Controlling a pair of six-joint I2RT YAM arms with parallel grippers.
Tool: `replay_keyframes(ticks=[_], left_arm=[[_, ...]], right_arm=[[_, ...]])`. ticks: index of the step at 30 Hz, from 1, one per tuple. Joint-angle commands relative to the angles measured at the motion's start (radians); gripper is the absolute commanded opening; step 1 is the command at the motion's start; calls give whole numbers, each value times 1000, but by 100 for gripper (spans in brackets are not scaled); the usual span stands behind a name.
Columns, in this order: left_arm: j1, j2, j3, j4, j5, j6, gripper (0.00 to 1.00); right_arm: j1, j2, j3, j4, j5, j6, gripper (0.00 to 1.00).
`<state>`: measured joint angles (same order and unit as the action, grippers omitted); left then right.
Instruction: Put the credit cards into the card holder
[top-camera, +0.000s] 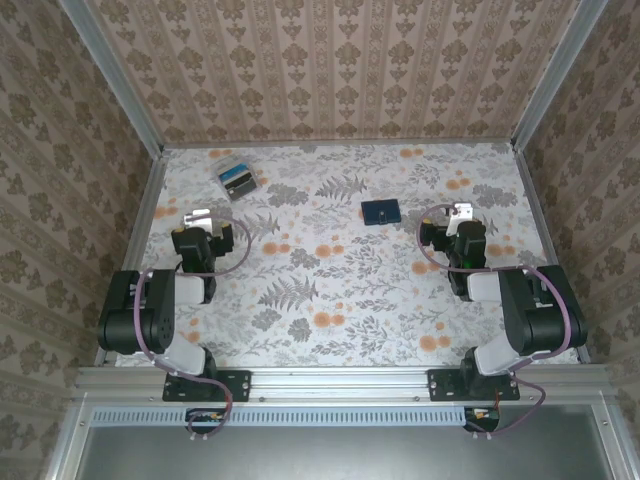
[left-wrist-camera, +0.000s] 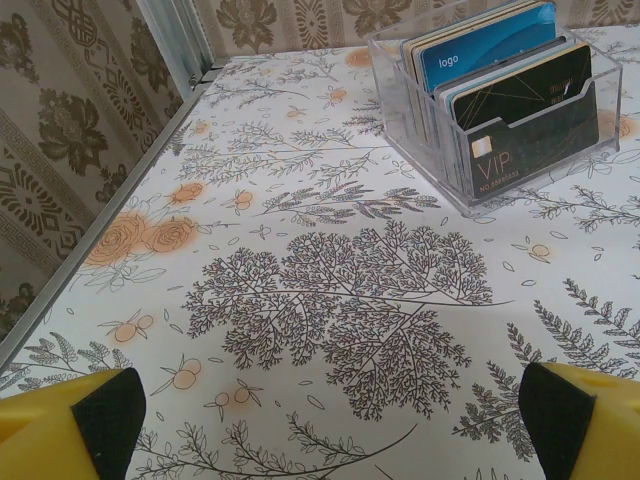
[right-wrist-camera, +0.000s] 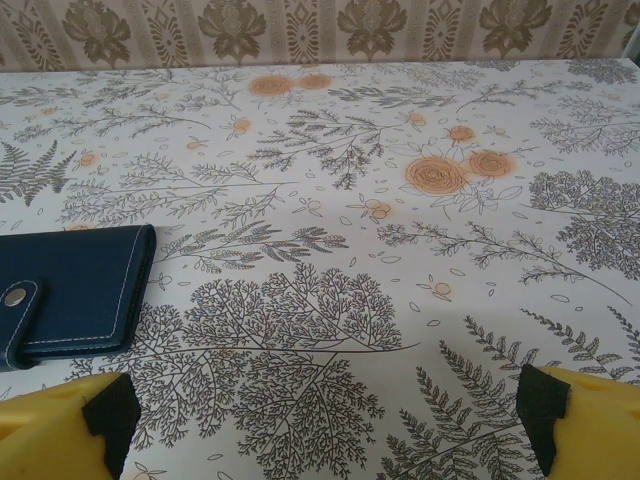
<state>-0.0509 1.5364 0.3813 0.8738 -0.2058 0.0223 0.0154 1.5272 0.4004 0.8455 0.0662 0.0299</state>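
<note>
Left arm (top-camera: 150, 310) is folded at the near-left of the desk (top-camera: 340, 290). The left gripper (top-camera: 197, 217) sits low over the floral surface, pointing toward the far wall. In the left wrist view the left gripper (left-wrist-camera: 325, 425) is spread wide, with nothing between its yellow fingers; the black pads (left-wrist-camera: 105, 415) sit at the 2 bottom corners.

Clear plastic rack (top-camera: 237, 179) stands at the far-left of the desk, beyond the left gripper and slightly to its right, well apart from it. In the left wrist view the rack (left-wrist-camera: 600, 95) is at the upper right. The credit cards (left-wrist-camera: 500, 85) stand upright on edge in its slots: a blue card (left-wrist-camera: 480, 45) marked "logo" toward the back, and a dark card (left-wrist-camera: 530, 130) with gold "VIP" lettering at the front. Exact card count: cannot tell.

Card holder (top-camera: 381, 211) lies flat on the desk, right of centre, between the 2 grippers and nearer the right one. In the right wrist view the card holder (right-wrist-camera: 70, 290) is dark navy and folded shut, with a snap tab (right-wrist-camera: 15, 300) on its edge. It is cut off by the left frame edge.

Right gripper (top-camera: 458, 213) sits just right of the card holder, not touching it. In its wrist view the right gripper (right-wrist-camera: 325, 420) is also spread wide and empty over bare desk. Right arm (top-camera: 530, 310) is folded at the near-right.
</note>
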Motion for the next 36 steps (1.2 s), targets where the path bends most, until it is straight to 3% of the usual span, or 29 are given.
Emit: replay_keyframes(ticks=[1,25,27,31,33,34,36], left_arm=[[-3,2,4,23,-4,0,100],[-3,0,2,25,-6,0,100],[-10,-20,9,-1,-64,-15,100],[-47,-44,1,12,-78,41,100],[-91,-127,68,-171,-250,24,100],[-80,-169,120,-287,-234,16,100],[-64,-211,168,-352,-140,15,100]], right_arm=[[-4,1,7,10,-20,3,100],[-5,2,8,7,-22,4,100],[-6,2,9,7,-23,4,100],[-15,-28,31,-51,-19,18,100],[-31,-81,96,-221,-42,37,100],[-42,-110,138,-321,-61,50,100],[-46,-169,165,-394,-89,49,100]])
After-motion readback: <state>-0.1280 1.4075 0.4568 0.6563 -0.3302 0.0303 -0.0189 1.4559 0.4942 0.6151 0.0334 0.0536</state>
